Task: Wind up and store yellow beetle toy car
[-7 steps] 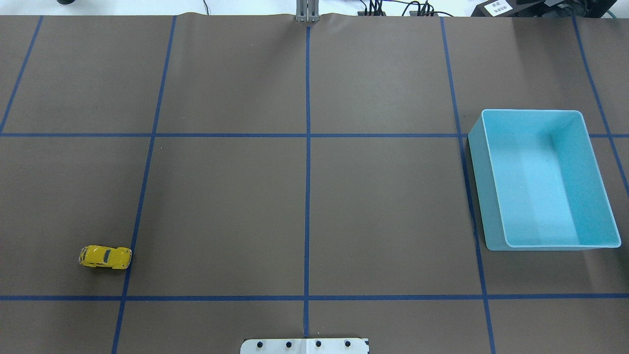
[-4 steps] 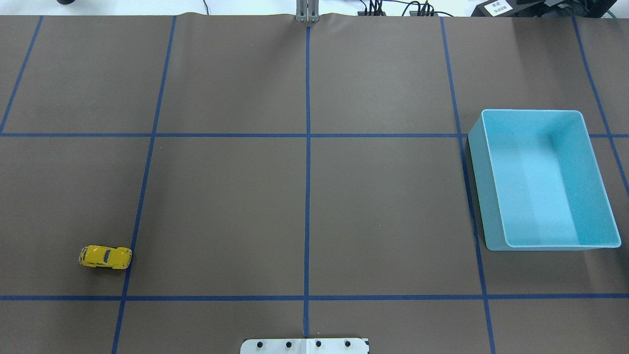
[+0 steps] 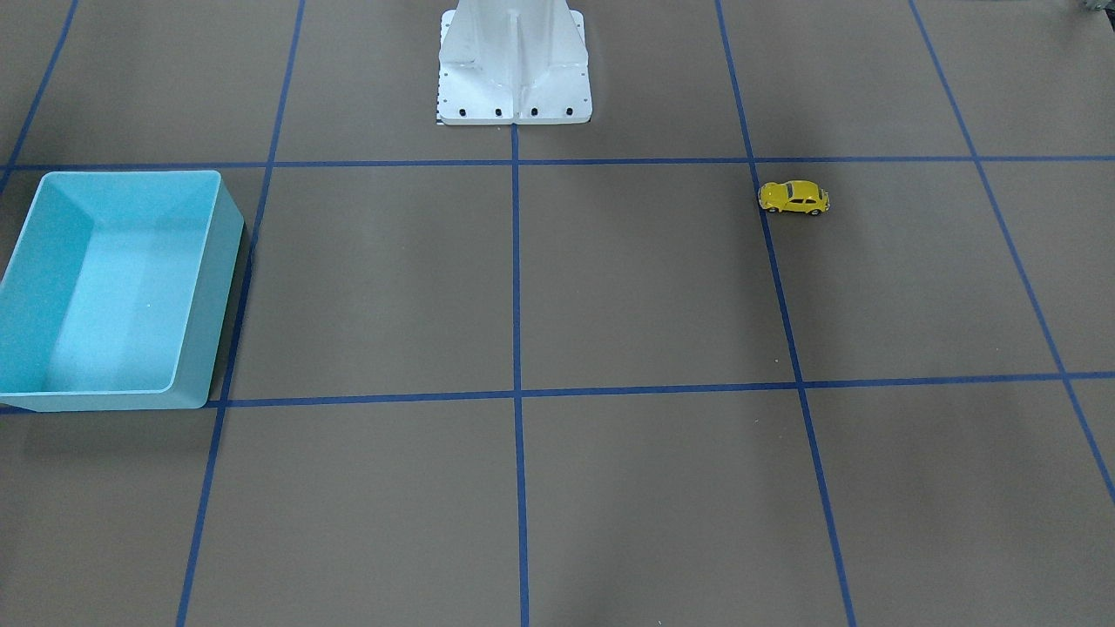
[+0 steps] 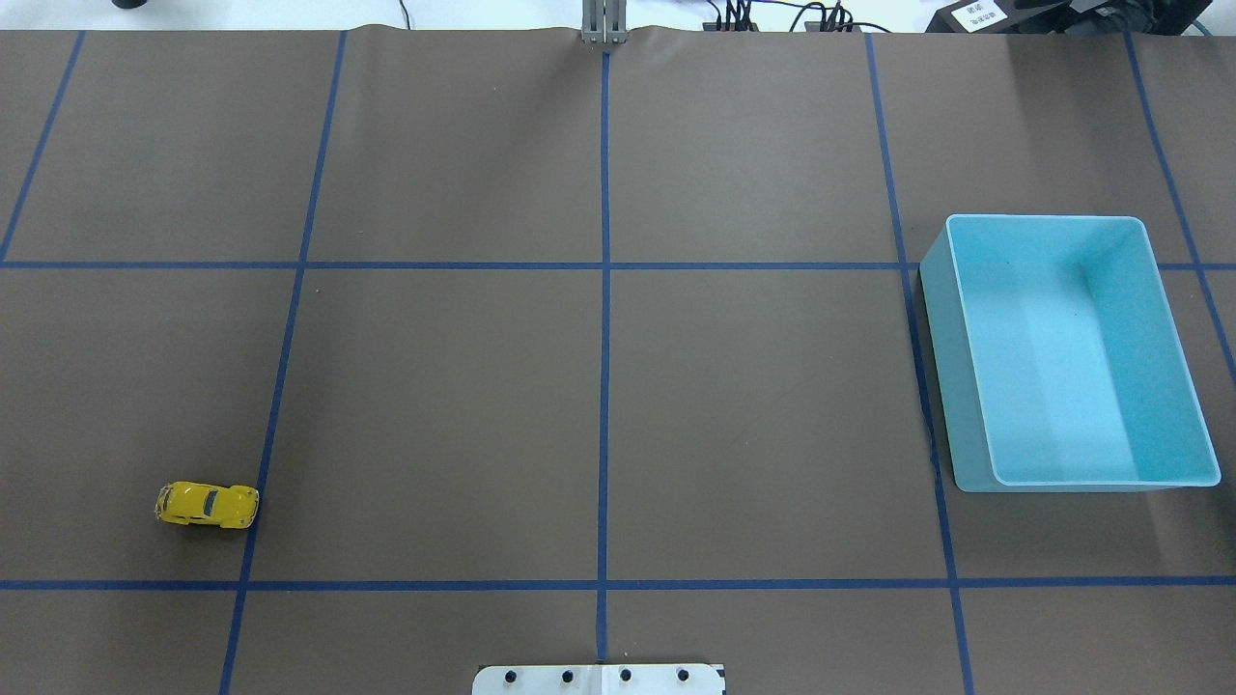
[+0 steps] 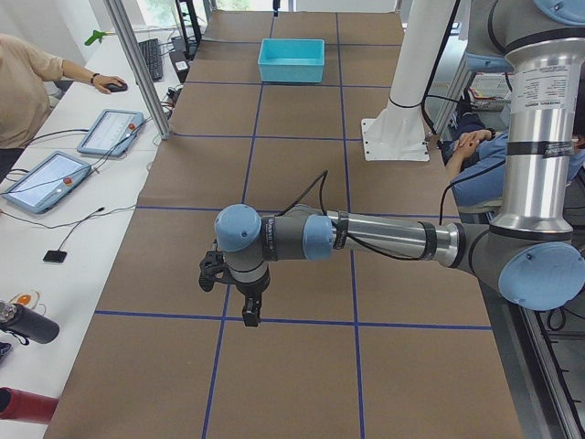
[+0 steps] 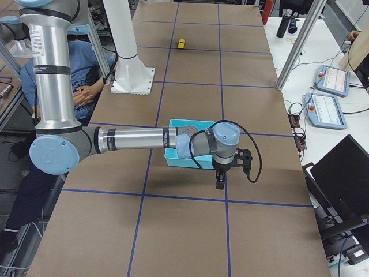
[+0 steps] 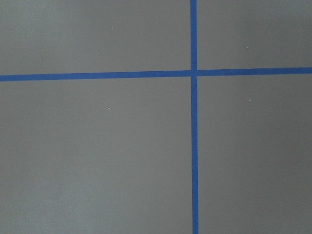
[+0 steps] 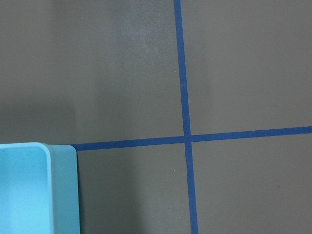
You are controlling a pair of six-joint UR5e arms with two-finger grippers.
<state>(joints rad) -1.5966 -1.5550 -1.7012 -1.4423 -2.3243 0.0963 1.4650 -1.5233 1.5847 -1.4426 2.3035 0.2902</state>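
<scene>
The yellow beetle toy car (image 4: 207, 505) stands on its wheels on the brown mat at the near left, next to a blue tape line. It also shows in the front view (image 3: 794, 197) and far off in the right side view (image 6: 181, 43). The empty turquoise bin (image 4: 941, 290) stands at the right. My left gripper (image 5: 249, 315) shows only in the left side view, pointing down above the mat; I cannot tell if it is open. My right gripper (image 6: 219, 183) shows only in the right side view, just beside the bin (image 6: 173, 157); I cannot tell its state.
The white robot base (image 3: 514, 61) stands at the table's middle near edge. Blue tape lines (image 4: 604, 338) divide the mat into squares. Operators, tablets and cables (image 5: 55, 174) sit on the white bench past the far edge. The right wrist view shows a bin corner (image 8: 63, 195).
</scene>
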